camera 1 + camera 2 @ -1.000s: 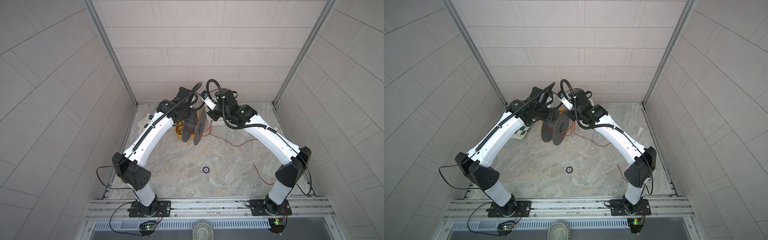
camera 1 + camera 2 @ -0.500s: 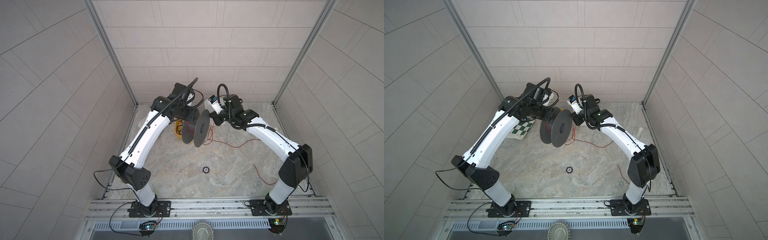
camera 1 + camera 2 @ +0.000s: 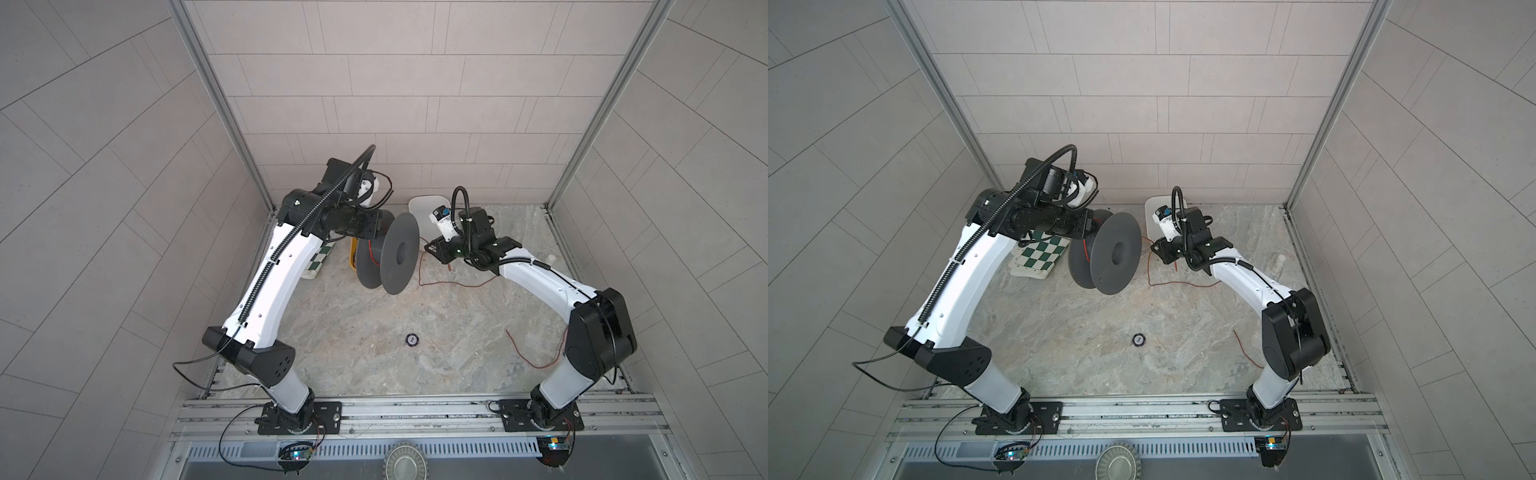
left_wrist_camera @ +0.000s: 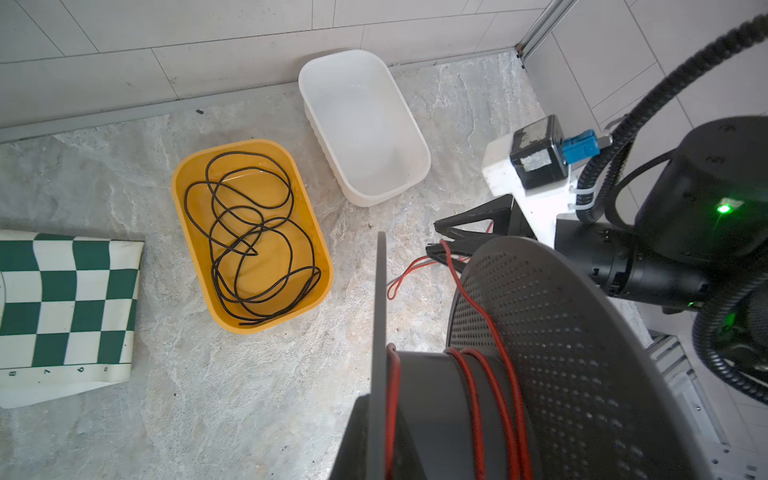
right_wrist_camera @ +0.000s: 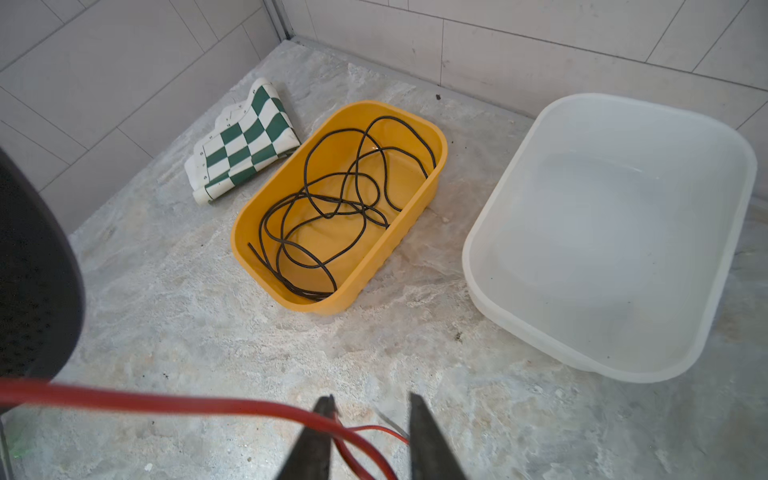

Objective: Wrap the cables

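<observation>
My left gripper [image 3: 374, 227] is shut on a dark grey spool [image 3: 399, 253] [image 3: 1117, 253] and holds it above the floor; its jaws are hidden behind the flange. The red cable [image 4: 482, 316] makes a few turns round the spool's hub [image 4: 436, 415]. From there it runs to my right gripper [image 3: 432, 247] [image 5: 370, 401], which is open. The red cable [image 5: 166, 405] lies across one finger and passes through the gap. The rest of the red cable [image 3: 453, 284] [image 3: 1183, 284] trails over the floor toward the right arm's base.
A yellow tub [image 4: 174, 195] [image 5: 442, 145] holds a loose black cable [image 5: 332, 199]. Beside it stands a white tub [image 4: 415, 129] [image 5: 469, 249], and a green checkered mat [image 4: 62, 307] lies near the left wall. A small black disc [image 3: 411, 340] sits mid-floor.
My right gripper has opened, letting go of the red cable, and has drawn back to the right, away from the spool. The left arm has raised the spool a little.
</observation>
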{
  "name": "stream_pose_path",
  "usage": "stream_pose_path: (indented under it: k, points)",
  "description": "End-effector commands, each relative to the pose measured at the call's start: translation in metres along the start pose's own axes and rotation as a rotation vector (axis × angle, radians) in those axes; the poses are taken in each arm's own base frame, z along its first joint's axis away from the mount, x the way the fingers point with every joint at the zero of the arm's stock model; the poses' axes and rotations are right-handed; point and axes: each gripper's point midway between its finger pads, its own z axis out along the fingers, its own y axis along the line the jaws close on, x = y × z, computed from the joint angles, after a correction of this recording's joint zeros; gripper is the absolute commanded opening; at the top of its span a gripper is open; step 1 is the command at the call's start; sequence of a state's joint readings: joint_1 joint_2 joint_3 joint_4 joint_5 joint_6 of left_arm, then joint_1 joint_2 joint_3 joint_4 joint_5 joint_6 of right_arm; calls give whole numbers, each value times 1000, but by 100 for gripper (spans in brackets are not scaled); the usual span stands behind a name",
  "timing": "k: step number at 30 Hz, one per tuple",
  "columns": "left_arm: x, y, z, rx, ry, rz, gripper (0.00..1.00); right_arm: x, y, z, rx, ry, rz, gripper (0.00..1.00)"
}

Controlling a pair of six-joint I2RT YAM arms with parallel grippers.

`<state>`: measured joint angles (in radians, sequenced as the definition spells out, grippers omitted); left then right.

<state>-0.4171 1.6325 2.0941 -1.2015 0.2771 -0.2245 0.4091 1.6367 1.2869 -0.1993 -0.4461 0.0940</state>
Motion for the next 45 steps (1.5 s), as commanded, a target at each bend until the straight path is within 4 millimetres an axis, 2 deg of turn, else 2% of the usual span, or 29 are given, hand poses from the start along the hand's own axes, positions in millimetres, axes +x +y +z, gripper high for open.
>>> stream_pose_path:
  k: [1, 6, 11, 12, 14, 19, 22, 25, 28, 33, 38, 42, 44, 45]
  points:
    - [-27, -13, -37, 79, -142, -54, 0, -13, 12, -13, -55, -69, 39, 48]
    - [-42, -11, -48, 100, -213, -113, 0, -2, 18, -19, -84, -103, 86, 67]
    - [-56, -9, -61, 116, -280, -159, 0, 8, 13, -36, -28, -148, 114, 82]
    - [-57, -7, -63, 114, -289, -167, 0, 10, 12, -40, -16, -164, 125, 90]
    - [-59, -5, -65, 112, -297, -177, 0, 15, 10, -46, -3, -189, 134, 99]
    - [-58, -1, -63, 104, -295, -194, 0, 30, 9, -48, 5, -204, 165, 99]
    - [-57, 3, -63, 93, -294, -206, 0, 32, 7, -51, 14, -247, 185, 99]
    - [-58, 4, -63, 91, -296, -215, 0, 28, 9, -53, -4, -297, 195, 95]
    - [-57, 4, -61, 100, -293, -216, 0, 23, 17, -47, -39, -299, 173, 88]
    - [-55, 4, -62, 101, -292, -215, 0, 11, 34, -31, -104, -281, 125, 74]
    - [-54, 4, -59, 105, -285, -217, 0, 3, 49, -11, -141, -252, 98, 68]
    - [-55, 5, -59, 103, -290, -220, 0, 0, 55, 4, -142, -224, 95, 59]
    - [-55, 6, -58, 98, -291, -223, 0, 0, 58, 11, -145, -209, 102, 52]
    - [-55, 6, -58, 95, -292, -223, 0, 2, 56, 14, -131, -200, 110, 44]
